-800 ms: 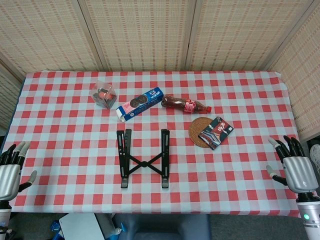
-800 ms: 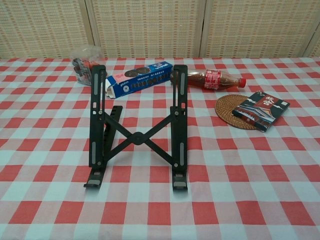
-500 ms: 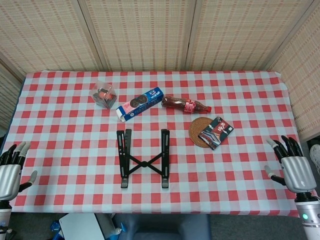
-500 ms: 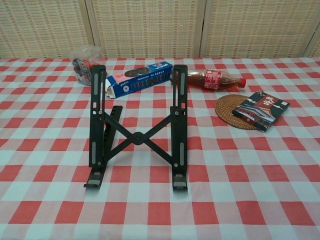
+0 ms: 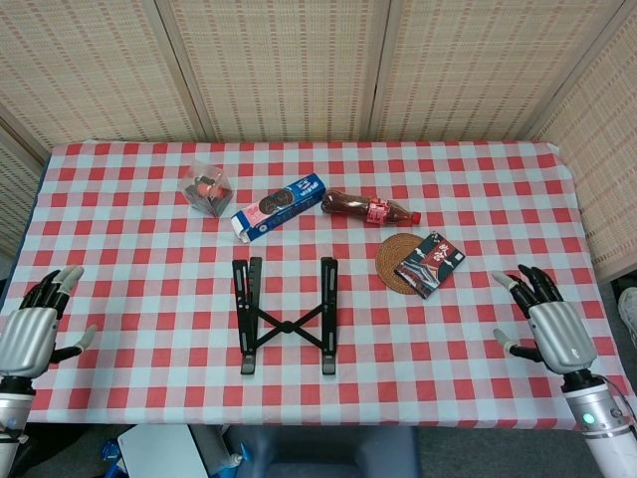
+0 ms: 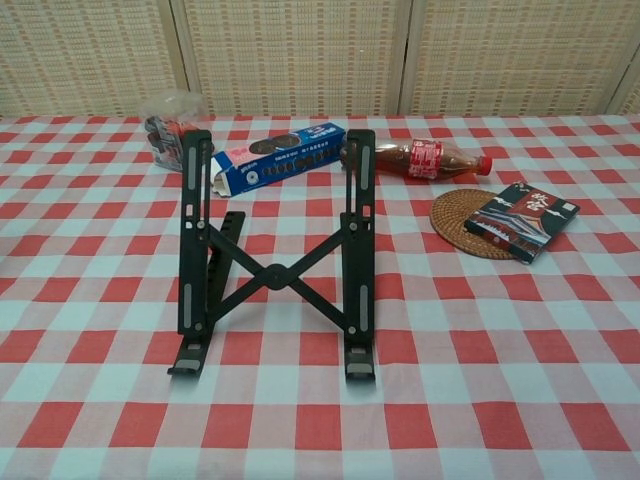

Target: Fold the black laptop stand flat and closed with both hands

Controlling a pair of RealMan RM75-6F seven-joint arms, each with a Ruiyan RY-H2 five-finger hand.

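Observation:
The black laptop stand [image 5: 286,317] stands unfolded in the middle of the checked table, its two rails spread apart and joined by a cross brace [image 6: 272,276]. In the chest view the rails are raised and tilted up toward the back. My left hand [image 5: 37,324] hovers at the table's left front edge with fingers spread, holding nothing. My right hand [image 5: 542,321] hovers over the right front part of the table, fingers also spread and empty. Both hands are far from the stand. Neither hand shows in the chest view.
Behind the stand lie a blue biscuit box [image 5: 279,206], a small cola bottle [image 5: 370,209] and a clear packet [image 5: 207,187]. A woven coaster [image 5: 398,263] with a dark packet [image 5: 430,263] on it sits at the right.
Both hands have moved inward and forward over the table edges, toward the stand. The stand and the other objects have not moved.

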